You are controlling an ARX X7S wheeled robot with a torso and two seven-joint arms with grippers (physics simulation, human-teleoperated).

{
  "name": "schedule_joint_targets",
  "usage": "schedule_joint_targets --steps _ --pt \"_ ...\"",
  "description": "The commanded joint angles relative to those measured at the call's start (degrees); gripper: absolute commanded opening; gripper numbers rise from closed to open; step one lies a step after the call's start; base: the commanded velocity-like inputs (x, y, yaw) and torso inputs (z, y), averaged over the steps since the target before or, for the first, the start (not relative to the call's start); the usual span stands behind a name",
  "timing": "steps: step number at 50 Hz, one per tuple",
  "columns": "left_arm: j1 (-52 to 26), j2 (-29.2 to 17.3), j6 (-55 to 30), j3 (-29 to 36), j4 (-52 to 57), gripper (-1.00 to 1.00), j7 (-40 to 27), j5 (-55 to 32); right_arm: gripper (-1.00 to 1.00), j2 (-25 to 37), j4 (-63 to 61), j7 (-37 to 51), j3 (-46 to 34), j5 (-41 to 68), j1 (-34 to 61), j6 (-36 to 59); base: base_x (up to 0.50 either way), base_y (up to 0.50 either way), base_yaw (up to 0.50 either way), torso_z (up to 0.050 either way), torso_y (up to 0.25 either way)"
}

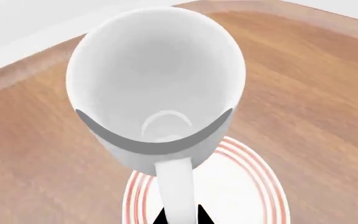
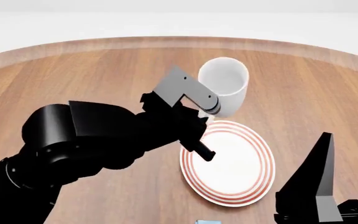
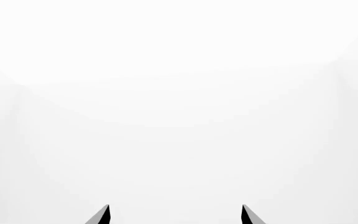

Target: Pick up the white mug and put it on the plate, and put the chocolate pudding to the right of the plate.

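Head view showed the left gripper (image 2: 199,111) clamped on the handle of the white mug (image 2: 224,86), which hung beyond the plate's (image 2: 253,182) far rim, while the right gripper (image 3: 175,215) stood wide, empty.

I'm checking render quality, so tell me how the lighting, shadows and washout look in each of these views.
Left wrist view: soft, even light, a grey shadow band inside the mug, which looms stretched; the plate stays crisp. Head view: flat lighting, barely any shadow on the table; the left arm is nearly featureless black. Right wrist view: almost entirely washed-out white, only the dark fingers showing.
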Motion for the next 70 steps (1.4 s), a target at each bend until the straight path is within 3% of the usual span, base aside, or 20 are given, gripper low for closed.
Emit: schedule_joint_targets --steps 1,5,17,47,70 --pt "2.51 4.55 3.15 0.55 -9.2 -1.0 7.03 1.38 1.0 -0.8 0.08 -0.95 1.2 -0.83 0.15 -0.02 0.0 0.0 0.0 0.0 0.0" --pt "2.97 4.8 2.69 3.39 -10.63 -1.0 8.58 2.88 1.0 -0.79 -0.1 -0.85 1.08 -0.97 0.19 0.15 0.0 0.0 0.0 0.0 0.0" --pt "5.1 8.54 3.5 2.93 -21.11 -1.0 9.54 1.44 1.0 -0.62 -0.02 -0.69 0.86 -0.79 0.11 0.09 0.0 0.0 0.0 0.0 0.0" --pt "3.47 15.02 7.9 6.85 -33.69 -1.0 10.93 5.16 1.0 -0.15 1.39 -0.55 0.33 0.68 -0.09 -0.98 0.0 0.0 0.0 0.0 0.001" --pt "4.17 16.77 10.84 10.72 -36.97 -1.0 12.27 6.87 1.0 0.31 0.97 -0.11 0.3 1.59 -0.06 -1.07 0.0 0.0 0.0 0.0 0.0"
